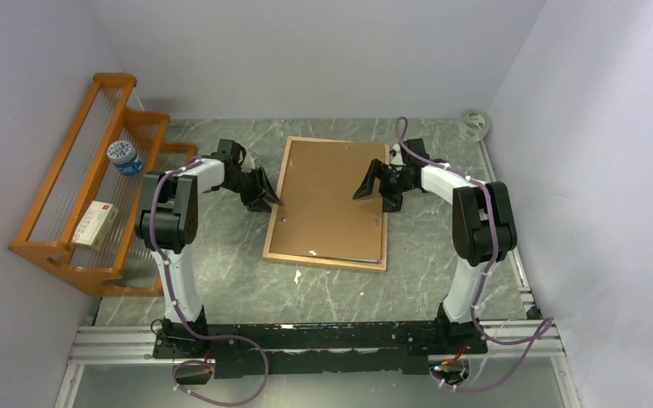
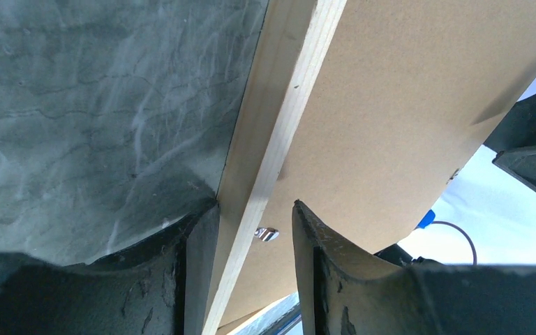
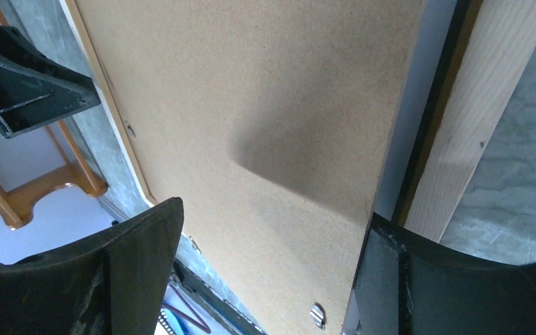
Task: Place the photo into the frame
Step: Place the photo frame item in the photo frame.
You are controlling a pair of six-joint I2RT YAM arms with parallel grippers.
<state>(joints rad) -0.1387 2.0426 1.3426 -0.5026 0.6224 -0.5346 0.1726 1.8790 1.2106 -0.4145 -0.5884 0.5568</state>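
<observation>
Grey marbled surface (image 1: 221, 272) is carrying this lot. Left tool (image 2: 251, 237), half-spread, is straddling the frame (image 2: 279, 118) at its light-wood edge, not clamping. Brown backing board (image 1: 327, 195) is lying between both tools; the photo is not showing, presumably beneath it. Right tool (image 1: 376, 194) is gaping wide over the opposite edge. Frame is likely handling stiff and light; its edges are offering the hold.

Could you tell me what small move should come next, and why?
Probably lower the open right gripper onto the right edge of the backing board to seat it: a pale gap shows between that edge and the frame rail, so it looks unseated. The left gripper straddles the opposite rail.
</observation>
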